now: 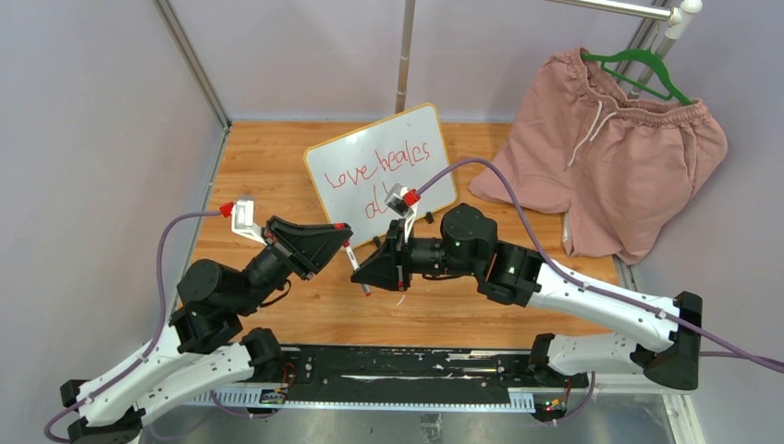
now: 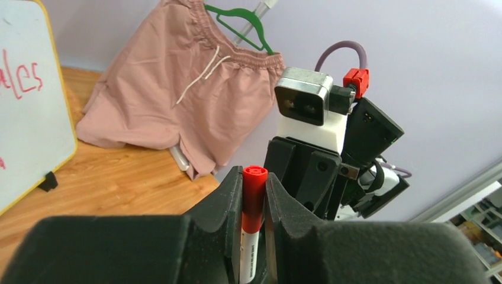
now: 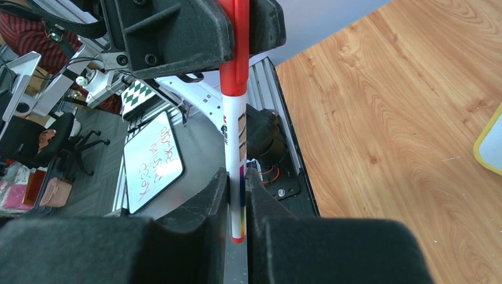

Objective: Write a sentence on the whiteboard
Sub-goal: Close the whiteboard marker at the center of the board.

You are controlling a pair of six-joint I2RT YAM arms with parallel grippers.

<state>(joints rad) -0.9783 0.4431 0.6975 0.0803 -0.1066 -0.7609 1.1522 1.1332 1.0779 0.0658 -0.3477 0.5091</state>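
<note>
The whiteboard [image 1: 416, 139] stands tilted at the back of the wooden table, its yellow frame and edge also in the left wrist view [image 2: 29, 136]. The sentence [image 1: 382, 168] is red cursive in two lines, reading roughly "love heales all". A red-capped white marker [image 1: 363, 284] is held between both arms in front of the board. My left gripper [image 1: 349, 240] is shut on its red cap [image 2: 254, 189]. My right gripper [image 1: 355, 270] is shut on the rear end of its white barrel [image 3: 234, 148]. The two grippers face each other, tips almost touching.
Pink shorts [image 1: 610, 157] hang from a green hanger [image 1: 647, 67] at the back right, draping onto the table. A metal pole [image 1: 405, 55] rises behind the board. The black base rail [image 1: 416, 365] runs along the near edge.
</note>
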